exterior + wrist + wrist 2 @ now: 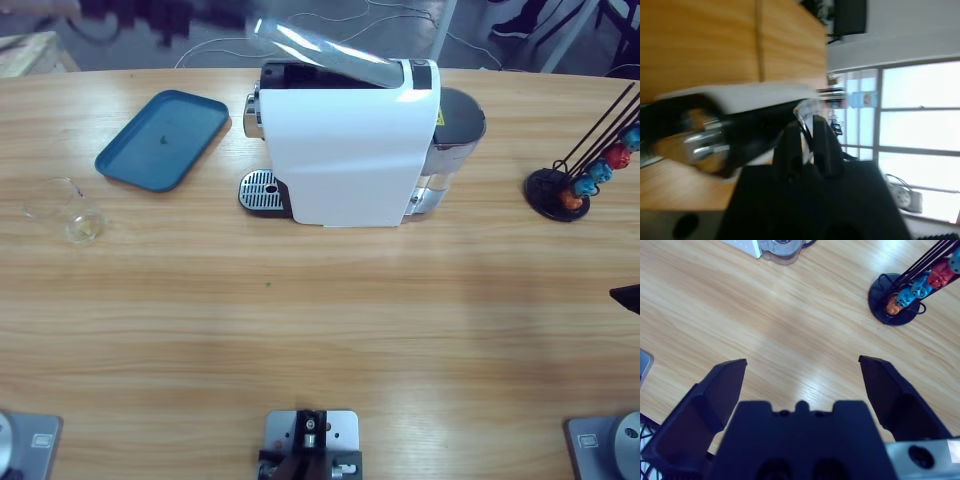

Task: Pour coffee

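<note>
Wooden bench [320,330] filled the high view, with a white coffee machine [345,145] at upper centre, its lid raised and blurred. A blue tray [163,139] lay at upper left, close to a clear glass [72,212] near the left edge; no dark coffee could be made out in it. A black capsule rack [572,185] holding red, blue and orange capsules stood at the right edge. The right end effector [802,367] hung over bare wood with its jaws spread wide, the rack at that view's upper right. The left end effector [807,145] had its jaws drawn narrow, close against the machine's dark front.
</note>
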`<action>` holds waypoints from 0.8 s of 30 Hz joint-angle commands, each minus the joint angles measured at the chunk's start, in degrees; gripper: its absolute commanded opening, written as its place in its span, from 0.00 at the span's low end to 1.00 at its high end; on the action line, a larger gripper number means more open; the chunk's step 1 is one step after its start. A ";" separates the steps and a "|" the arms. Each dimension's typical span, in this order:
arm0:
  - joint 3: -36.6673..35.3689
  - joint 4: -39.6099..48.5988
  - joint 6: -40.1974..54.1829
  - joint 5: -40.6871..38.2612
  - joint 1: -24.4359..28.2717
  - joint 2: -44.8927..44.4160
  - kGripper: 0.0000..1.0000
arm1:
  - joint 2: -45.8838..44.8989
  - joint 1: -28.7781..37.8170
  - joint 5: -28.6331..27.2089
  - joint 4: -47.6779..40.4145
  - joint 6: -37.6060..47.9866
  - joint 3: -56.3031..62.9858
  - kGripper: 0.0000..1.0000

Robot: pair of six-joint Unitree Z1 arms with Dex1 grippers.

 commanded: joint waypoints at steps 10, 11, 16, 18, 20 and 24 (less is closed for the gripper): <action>9.35 19.55 51.44 29.41 -14.19 -23.78 0.99 | -1.42 -27.19 -3.40 -13.66 1.16 2.73 0.92; 11.32 22.22 53.90 35.09 -15.88 -25.20 0.99 | -0.38 -28.96 -1.90 -17.14 0.11 4.10 0.90; 20.81 24.40 53.85 43.61 -16.51 -31.92 0.99 | 7.29 -35.41 3.62 -30.81 -0.95 8.67 0.68; 21.93 24.39 53.48 43.47 -17.02 -32.96 0.99 | 10.36 -36.48 4.71 -33.93 -0.95 8.46 0.67; 22.28 24.39 52.95 43.32 -17.79 -33.03 0.99 | 13.31 -36.84 5.45 -36.33 -0.95 7.88 0.66; 21.92 23.58 51.95 43.44 -17.83 -32.48 0.99 | 17.92 -37.06 5.64 -39.29 -1.23 6.93 0.55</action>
